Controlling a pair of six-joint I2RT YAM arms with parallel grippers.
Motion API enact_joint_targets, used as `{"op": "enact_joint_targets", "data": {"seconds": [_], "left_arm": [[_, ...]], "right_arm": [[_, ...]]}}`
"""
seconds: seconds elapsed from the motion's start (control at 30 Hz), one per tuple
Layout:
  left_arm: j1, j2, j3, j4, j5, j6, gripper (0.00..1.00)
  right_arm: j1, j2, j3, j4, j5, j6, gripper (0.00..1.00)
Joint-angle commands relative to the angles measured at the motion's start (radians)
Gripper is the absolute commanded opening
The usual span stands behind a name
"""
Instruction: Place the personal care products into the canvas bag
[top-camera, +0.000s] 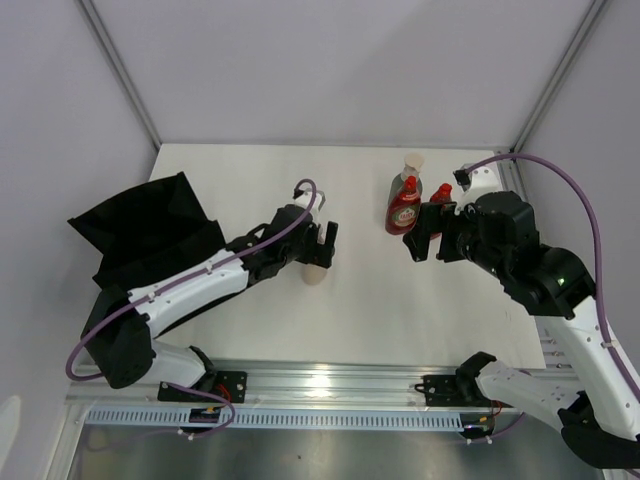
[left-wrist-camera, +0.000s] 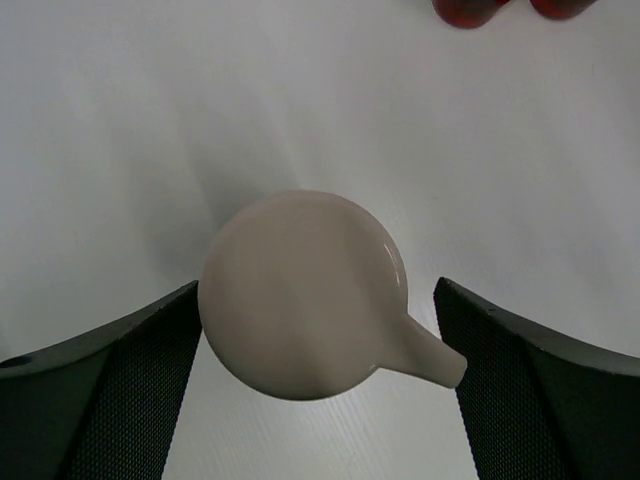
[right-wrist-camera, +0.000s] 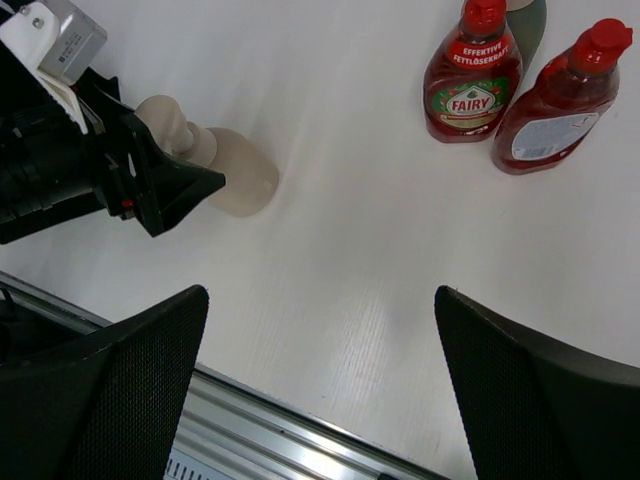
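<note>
The beige bottle stands mid-table; its cream cap sits between the fingers of my left gripper, which is open around it, left pad close to the cap and the spout near the right pad. Two red bottles and a grey bottle with a pale cap stand at the back right. My right gripper is open and empty, hovering just in front of the red bottles. The black canvas bag lies at the far left, partly under the left arm.
A metal rail runs along the table's near edge. White walls close in the back and sides. The left gripper and the beige bottle show in the right wrist view, left of bare table.
</note>
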Motion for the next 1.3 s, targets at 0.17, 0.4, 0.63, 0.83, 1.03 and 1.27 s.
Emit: {"op": "enact_joint_targets", "data": {"seconds": [0.17,0.4,0.63,0.83,1.03,1.27], "left_arm": [[0.034,0.017,-0.025,0.144,-0.012,0.009,0.98],[0.034,0.073,-0.002,0.191,0.028,0.016,0.9],[0.034,0.095,0.003,0.192,0.011,-0.013,0.79],[0.032,0.078,0.018,0.163,-0.029,-0.038,0.21],[0.031,0.049,0.067,0.082,-0.041,-0.056,0.0],[0.024,-0.051,0.102,0.031,-0.09,-0.079,0.0]], "right_arm": [[-0.005,0.011,0.049,-0.023,0.023,-0.054,0.99],[-0.003,0.007,0.056,-0.047,0.038,-0.071,1.0],[-0.006,-0.001,0.058,-0.062,0.05,-0.076,0.99],[-0.006,-0.012,0.047,-0.072,0.055,-0.08,0.99],[-0.01,-0.015,0.023,-0.046,0.034,-0.071,0.99],[-0.008,-0.015,0.012,-0.017,0.014,-0.054,0.99]]}}
